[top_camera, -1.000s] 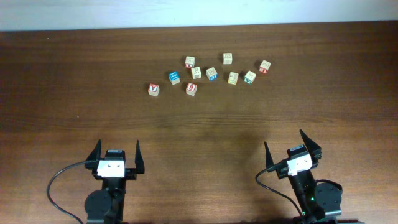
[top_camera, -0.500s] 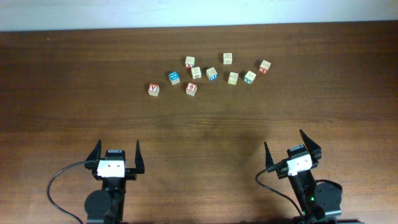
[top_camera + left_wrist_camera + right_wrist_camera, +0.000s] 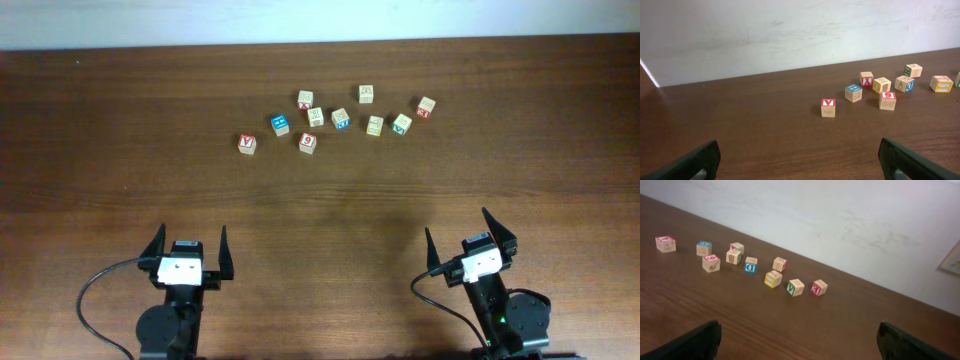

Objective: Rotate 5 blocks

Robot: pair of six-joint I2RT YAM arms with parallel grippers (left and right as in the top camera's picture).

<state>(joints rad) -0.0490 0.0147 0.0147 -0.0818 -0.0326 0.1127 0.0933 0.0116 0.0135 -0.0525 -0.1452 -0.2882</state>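
Strung in a loose left-right row across the far dark wooden tabletop [image 3: 110,150]: ten small light-wood alphabet cubes [image 3: 341,119], skewed at differing angles. Spread wide and empty, well short of them: left fingers [image 3: 224,255], right fingers [image 3: 430,255].

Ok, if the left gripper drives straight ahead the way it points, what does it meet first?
Probably nothing: the left gripper aims left of the red-marked cube, the nearest one, and on across the table. Its height above the wood is unclear.
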